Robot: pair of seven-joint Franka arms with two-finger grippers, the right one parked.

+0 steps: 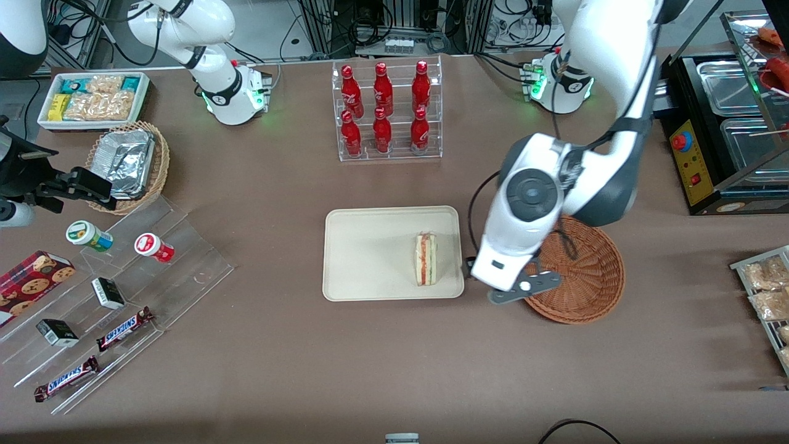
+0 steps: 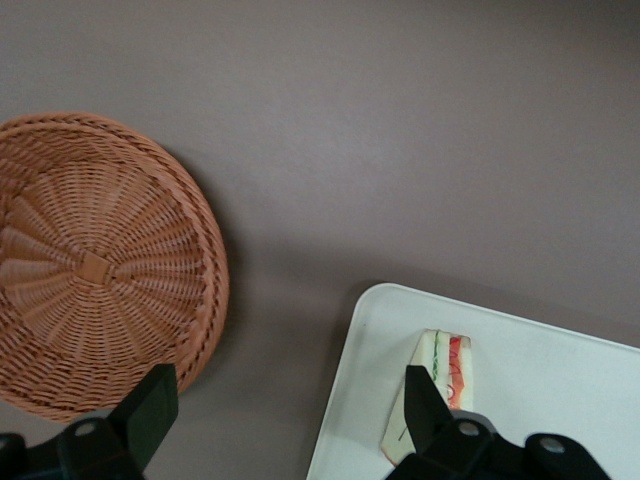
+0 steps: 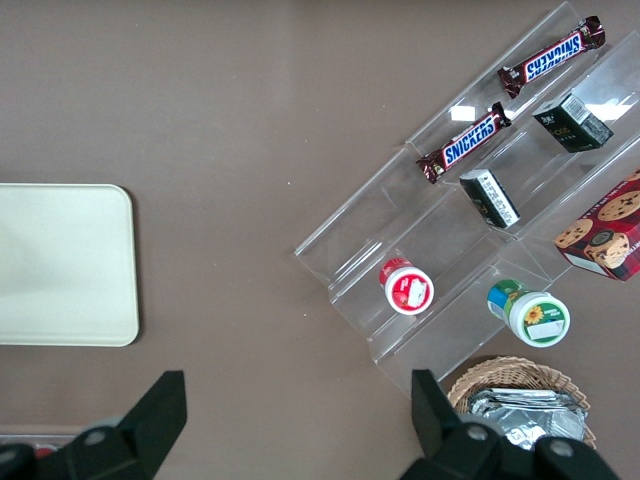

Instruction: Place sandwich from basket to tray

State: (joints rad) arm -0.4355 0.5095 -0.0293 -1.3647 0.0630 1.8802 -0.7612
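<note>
Nearest the front camera, two chocolate bars (image 1: 92, 353) lie on a clear stepped stand (image 1: 185, 253) toward the parked arm's end of the bench (image 1: 277, 382), well apart from the gripper (image 2: 290, 405). That gripper hangs above the strip of bare bench between the basket (image 2: 95, 265) and the tray (image 1: 370, 253), its fingers (image 2: 150, 405) spread wide with nothing between them. On one side of it sits the round reddish-brown basket, holding nothing. On its other side, the sandwich (image 1: 426, 258) lies inside the cream tray, close to the tray edge nearest the gripper, with its red, orange and green layers showing along the cut face. One finger in the wrist view overlaps a corner of the sandwich; it is well above and does not touch. Farther from the front camera than the gripper stands a clear rack of red bottles (image 1: 385, 108).
</note>
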